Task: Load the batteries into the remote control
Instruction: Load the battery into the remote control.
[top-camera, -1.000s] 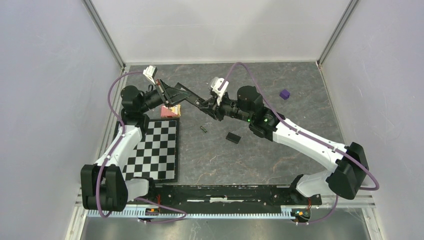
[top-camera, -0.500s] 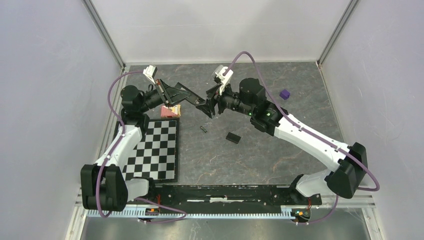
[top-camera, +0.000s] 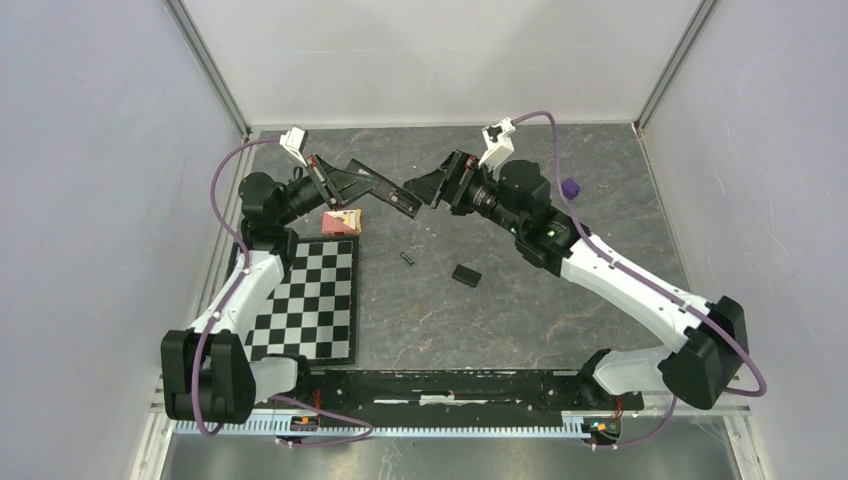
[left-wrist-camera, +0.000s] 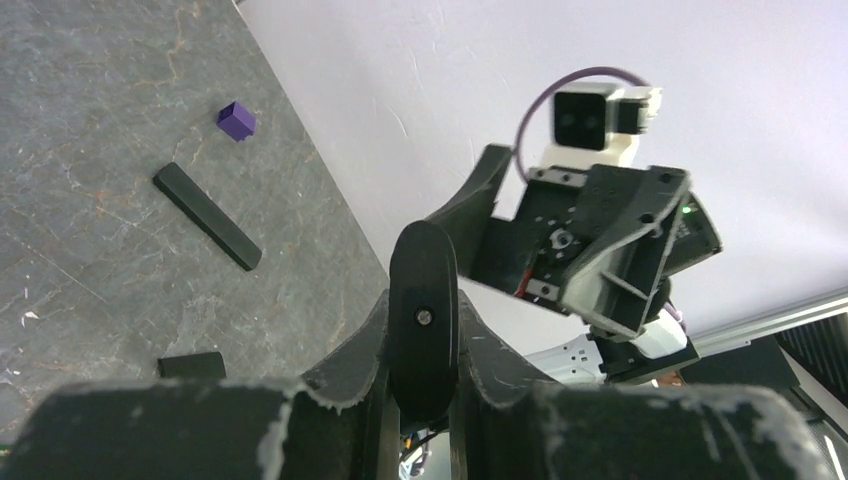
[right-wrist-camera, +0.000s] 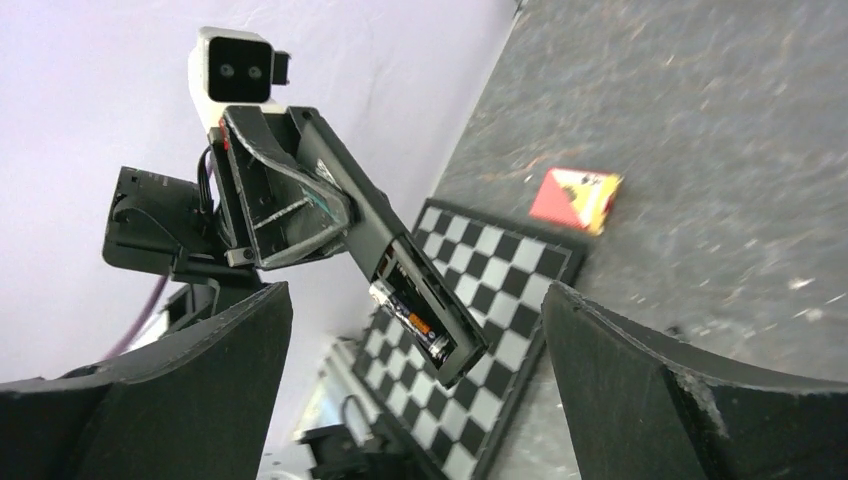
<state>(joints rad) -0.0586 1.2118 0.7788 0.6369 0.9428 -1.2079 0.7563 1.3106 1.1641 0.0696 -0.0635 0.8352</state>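
Remote control (top-camera: 378, 190) sits clamped in the left jaws, held above the bench (top-camera: 520, 310), its free end pointing at the right jaws. Those gape wide just beside that end, gripping nothing. The open battery bay (right-wrist-camera: 420, 315) faces them, with an orange battery (right-wrist-camera: 418, 325) inside. A small dark cylinder (top-camera: 407, 258) lies on the bench below both jaws.

Overhead rear view; opposed wrist views, both on remote control (right-wrist-camera: 392, 252)

Both arms are raised, left gripper (top-camera: 352, 181) clamped, right gripper (top-camera: 418, 188) spread wide opposite it.
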